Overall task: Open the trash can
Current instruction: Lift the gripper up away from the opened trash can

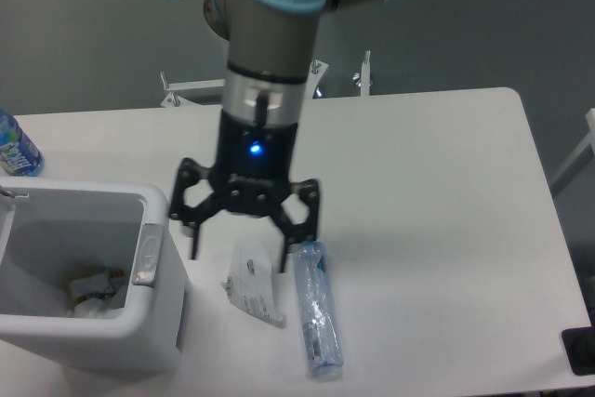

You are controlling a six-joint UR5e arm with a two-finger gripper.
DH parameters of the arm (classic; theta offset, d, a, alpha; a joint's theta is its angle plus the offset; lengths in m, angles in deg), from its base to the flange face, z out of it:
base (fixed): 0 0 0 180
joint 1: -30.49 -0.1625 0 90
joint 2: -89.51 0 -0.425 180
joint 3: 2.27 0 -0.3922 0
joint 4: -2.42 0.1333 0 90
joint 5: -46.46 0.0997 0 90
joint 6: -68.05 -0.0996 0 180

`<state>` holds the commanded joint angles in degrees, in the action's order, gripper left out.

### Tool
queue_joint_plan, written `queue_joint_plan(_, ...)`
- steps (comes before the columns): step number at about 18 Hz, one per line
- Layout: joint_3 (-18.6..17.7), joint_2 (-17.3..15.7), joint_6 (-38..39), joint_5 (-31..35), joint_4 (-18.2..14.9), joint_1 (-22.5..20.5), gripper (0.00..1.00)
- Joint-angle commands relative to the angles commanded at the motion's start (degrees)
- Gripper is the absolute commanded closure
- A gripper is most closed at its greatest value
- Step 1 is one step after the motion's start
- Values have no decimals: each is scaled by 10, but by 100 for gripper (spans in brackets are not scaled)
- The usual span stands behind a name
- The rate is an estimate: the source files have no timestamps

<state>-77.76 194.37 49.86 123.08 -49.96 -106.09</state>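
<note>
trash can lid up (left of pincer) | pincer wide open, empty

The trash can sat at the worktop's front-left corner, scraps lying inside it. Just right of it lay a paper label, then a bottle on its side. The hand hung over the label. Another bottle stood at the far-left edge, behind the can.

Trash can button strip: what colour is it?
Silver-grey, on the white trash can; the fixed camera shows the strip best.
</note>
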Motion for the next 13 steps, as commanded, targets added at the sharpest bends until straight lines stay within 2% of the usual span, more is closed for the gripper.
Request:
queue_joint_plan(3, -11, -6, -65, 72, -12, -15, 0)
queue_joint_plan(5, -22, -10, -120, 100, -36, -18, 0)
queue_joint_plan(8, -39, -13, -182, 140, -48, -26, 0)
queue_joint_plan(13, -50, -19, -207, 150, -47, -32, 0)
